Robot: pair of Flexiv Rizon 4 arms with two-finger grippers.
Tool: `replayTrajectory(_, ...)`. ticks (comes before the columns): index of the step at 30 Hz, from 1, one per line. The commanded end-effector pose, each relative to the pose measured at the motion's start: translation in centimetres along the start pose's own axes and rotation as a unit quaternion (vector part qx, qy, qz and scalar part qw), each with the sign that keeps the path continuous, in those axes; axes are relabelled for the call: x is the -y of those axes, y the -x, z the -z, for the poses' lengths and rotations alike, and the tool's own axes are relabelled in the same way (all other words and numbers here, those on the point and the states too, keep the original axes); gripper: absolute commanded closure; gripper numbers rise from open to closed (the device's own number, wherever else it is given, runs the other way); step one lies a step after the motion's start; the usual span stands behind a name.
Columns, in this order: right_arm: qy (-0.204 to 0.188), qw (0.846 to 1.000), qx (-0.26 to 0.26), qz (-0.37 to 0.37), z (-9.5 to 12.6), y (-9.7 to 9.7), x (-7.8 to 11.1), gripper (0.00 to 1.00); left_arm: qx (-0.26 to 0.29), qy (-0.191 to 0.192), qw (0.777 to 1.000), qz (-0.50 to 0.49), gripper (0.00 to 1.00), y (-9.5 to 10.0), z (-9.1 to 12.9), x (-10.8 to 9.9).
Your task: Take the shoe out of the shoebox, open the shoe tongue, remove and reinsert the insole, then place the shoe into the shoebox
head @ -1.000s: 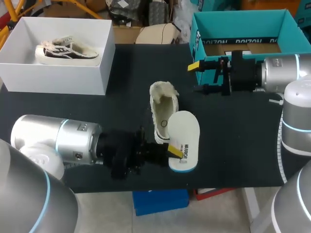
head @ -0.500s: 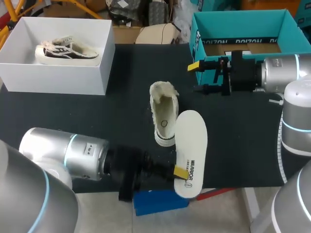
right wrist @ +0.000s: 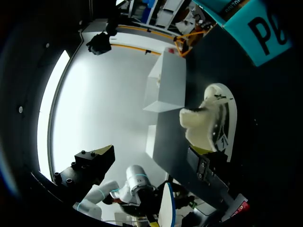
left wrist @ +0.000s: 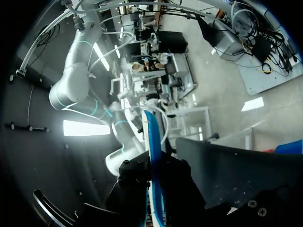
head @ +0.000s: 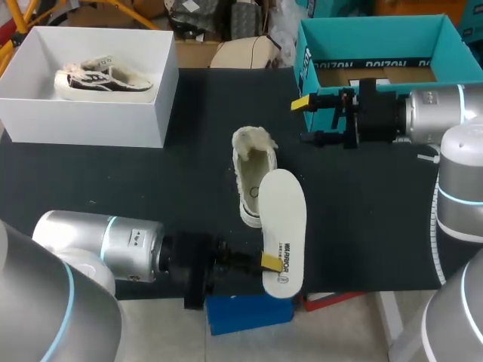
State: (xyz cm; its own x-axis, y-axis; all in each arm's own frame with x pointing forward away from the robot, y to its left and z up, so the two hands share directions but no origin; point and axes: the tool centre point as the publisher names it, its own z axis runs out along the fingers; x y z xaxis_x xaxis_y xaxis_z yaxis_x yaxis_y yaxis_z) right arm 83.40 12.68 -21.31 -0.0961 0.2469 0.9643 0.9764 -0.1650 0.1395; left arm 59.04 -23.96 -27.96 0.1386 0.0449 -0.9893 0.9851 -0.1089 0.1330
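Fleecy shoe (head: 250, 167), smooth matt insole (head: 284, 220)

A black-topped table (head: 189, 188) carries three things. A white shoebox (head: 90, 121) stands open at its far left corner and an open teal box (head: 373, 30) at its far right. Between them, near the middle and well apart from both, a fleece-lined shoe (head: 251, 177) rests on its sole, opening upward, its heel toward the near edge.

white insole (head: 284, 215), cream shoe (head: 250, 157)
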Motion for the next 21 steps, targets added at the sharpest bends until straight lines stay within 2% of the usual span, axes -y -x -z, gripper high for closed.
replayTrajectory(1,0.001,1.0,0.0,0.0,-0.1,0.1,0.1,0.0,-0.005,-0.002,1.0,0.006,1.0,-0.5,0.4,-1.8)
replayTrajectory(9,0.001,1.0,0.0,0.0,-0.1,0.1,0.1,0.0,-0.011,0.006,1.0,0.015,1.0,-0.5,2.1,-5.9)
replayTrajectory(17,0.001,1.0,0.0,0.0,-0.1,0.1,0.1,0.0,-0.012,0.012,1.0,0.008,1.0,0.4,3.2,-10.1)
replayTrajectory(21,0.001,1.0,0.0,0.0,-0.1,0.1,0.1,0.0,-0.021,0.018,1.0,0.007,1.0,0.1,3.8,-12.8)
